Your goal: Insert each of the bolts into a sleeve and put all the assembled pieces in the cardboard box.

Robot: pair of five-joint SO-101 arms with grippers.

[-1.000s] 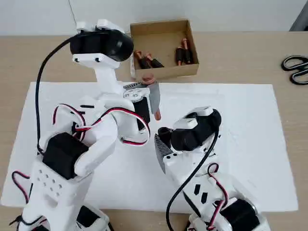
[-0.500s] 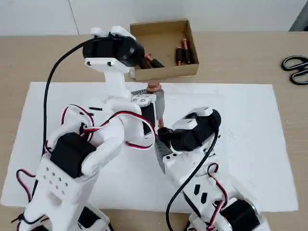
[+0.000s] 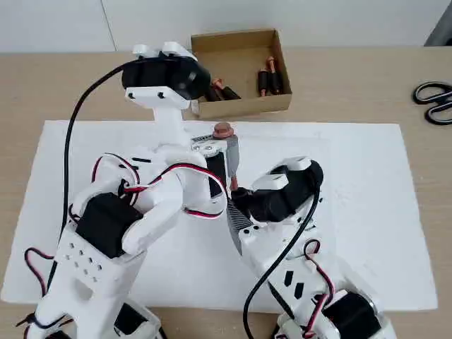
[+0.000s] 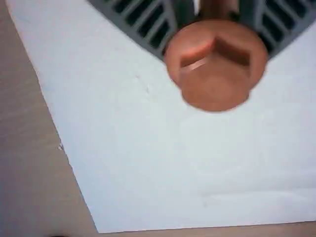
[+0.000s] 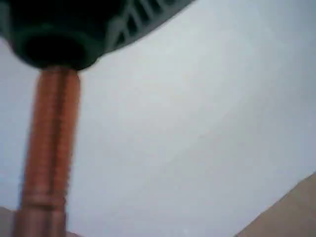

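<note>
My left gripper (image 3: 228, 151) is shut on a copper bolt (image 3: 222, 131), held near upright over the white sheet with its hex head up. In the left wrist view the bolt head (image 4: 215, 64) sits between the grey ribbed fingers (image 4: 138, 19). My right gripper (image 3: 237, 200) is shut on a black sleeve (image 3: 241, 194) just below the bolt's tip. The right wrist view has the threaded shaft (image 5: 52, 143) meeting the dark sleeve (image 5: 54, 44). The cardboard box (image 3: 240, 106) stands behind, with assembled pieces (image 3: 271, 75) inside.
A white paper sheet (image 3: 353, 212) covers the wooden table under both arms. Black scissors (image 3: 433, 99) lie at the far right edge. More copper and black pieces (image 3: 215, 88) rest in the box's near left corner, close to the left arm's motor housing (image 3: 162, 78).
The left arm has carried the bolt to the right and down from the box's front wall to the right gripper's sleeve. The right arm has hardly moved.
</note>
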